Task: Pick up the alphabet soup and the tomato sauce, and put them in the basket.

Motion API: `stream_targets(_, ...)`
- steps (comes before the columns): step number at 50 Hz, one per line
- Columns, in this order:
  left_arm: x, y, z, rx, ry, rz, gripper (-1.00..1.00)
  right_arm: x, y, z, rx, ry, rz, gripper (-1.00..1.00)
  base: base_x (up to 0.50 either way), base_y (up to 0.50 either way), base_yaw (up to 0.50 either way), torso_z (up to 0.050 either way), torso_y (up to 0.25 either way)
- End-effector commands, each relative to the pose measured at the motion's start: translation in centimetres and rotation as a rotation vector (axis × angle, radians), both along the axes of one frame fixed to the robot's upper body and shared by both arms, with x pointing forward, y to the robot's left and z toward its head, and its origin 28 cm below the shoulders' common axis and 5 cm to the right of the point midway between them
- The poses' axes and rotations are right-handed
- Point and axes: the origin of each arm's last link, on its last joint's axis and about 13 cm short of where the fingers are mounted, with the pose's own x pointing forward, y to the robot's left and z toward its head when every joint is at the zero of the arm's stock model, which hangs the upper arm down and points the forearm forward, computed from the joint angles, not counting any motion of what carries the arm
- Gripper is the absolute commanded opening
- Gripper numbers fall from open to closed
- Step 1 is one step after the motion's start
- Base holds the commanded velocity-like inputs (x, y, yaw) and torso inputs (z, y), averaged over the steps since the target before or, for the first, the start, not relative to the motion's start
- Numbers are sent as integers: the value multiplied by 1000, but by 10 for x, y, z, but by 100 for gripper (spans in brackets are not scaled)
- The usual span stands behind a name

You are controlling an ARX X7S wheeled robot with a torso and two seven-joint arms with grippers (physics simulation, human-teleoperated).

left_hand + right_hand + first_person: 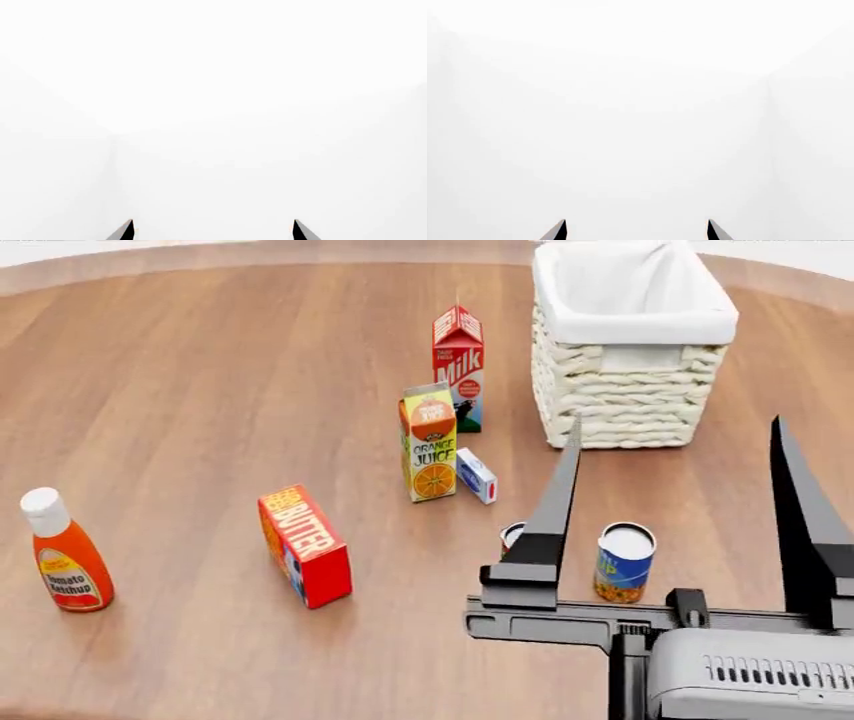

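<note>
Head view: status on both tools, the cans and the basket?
Right tool open, raised in front of the head camera, empty; left tool open, sees only white. Alphabet soup upright on table, tomato sauce mostly hidden behind left finger. Basket beyond.

Alphabet soup [623, 562] before basket [631, 395]; ketchup bottle [64, 554] far left.

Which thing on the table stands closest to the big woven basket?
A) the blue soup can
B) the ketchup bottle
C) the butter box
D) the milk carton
D. In the head view the milk carton stands upright just beside the basket, while the alphabet soup sits nearer the camera, and the butter box and ketchup bottle lie far off to the other side.
</note>
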Motion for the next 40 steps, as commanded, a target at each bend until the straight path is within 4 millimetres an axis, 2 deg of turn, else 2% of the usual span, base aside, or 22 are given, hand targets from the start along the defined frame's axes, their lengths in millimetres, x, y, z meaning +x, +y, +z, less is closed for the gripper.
stream_targets(1,-16,2,10,-45,11,15,100,-9,0,18,-22,-59,-6,100,0,0,0,50,0)
stream_targets(4,-15,2,11,-43,5,20,100,-9,1,8,-17,-64,-2,100,0,0,0,50,0)
stream_targets(7,-15,2,11,-48,2,19,100,-9,0,13,-11,-62,3,100,0,0,0,50,0)
stream_targets(10,-13,1,9,-55,17,11,100,-8,0,10,-4,-55,10,100,0,0,0,50,0)
stream_targets(11,-13,1,9,-52,19,11,100,-8,1,3,0,-54,15,100,0,0,0,50,0)
stream_targets(17,-14,0,9,-53,11,-1,100,-10,1,11,-2,-70,27,100,0,0,0,50,0)
stream_targets(21,-14,0,6,-59,11,-1,100,-8,2,-2,0,-61,30,100,0,0,0,50,0)
stream_targets(23,-14,0,5,-65,16,-2,100,-9,2,3,-1,-61,33,100,0,0,0,50,0)
stream_targets(25,-15,0,6,-64,16,-2,100,-9,2,-3,1,-63,33,100,0,0,0,50,0)
stream_targets(29,-15,0,5,-69,17,-8,100,-11,3,7,0,-69,46,100,0,0,0,50,0)
stream_targets(32,-15,-1,5,-68,17,-10,100,-11,5,-4,-12,-66,54,100,0,0,0,50,0)
stream_targets(33,-15,-1,5,-69,18,-12,100,-11,6,1,-17,-66,58,100,0,0,0,50,0)
stream_targets(35,-15,0,4,-66,21,-7,100,-11,6,-5,-14,-65,64,100,0,0,0,50,0)
stream_targets(40,-14,0,1,-61,26,-9,100,-11,6,-2,-7,-66,71,100,0,-34,0,20,0)
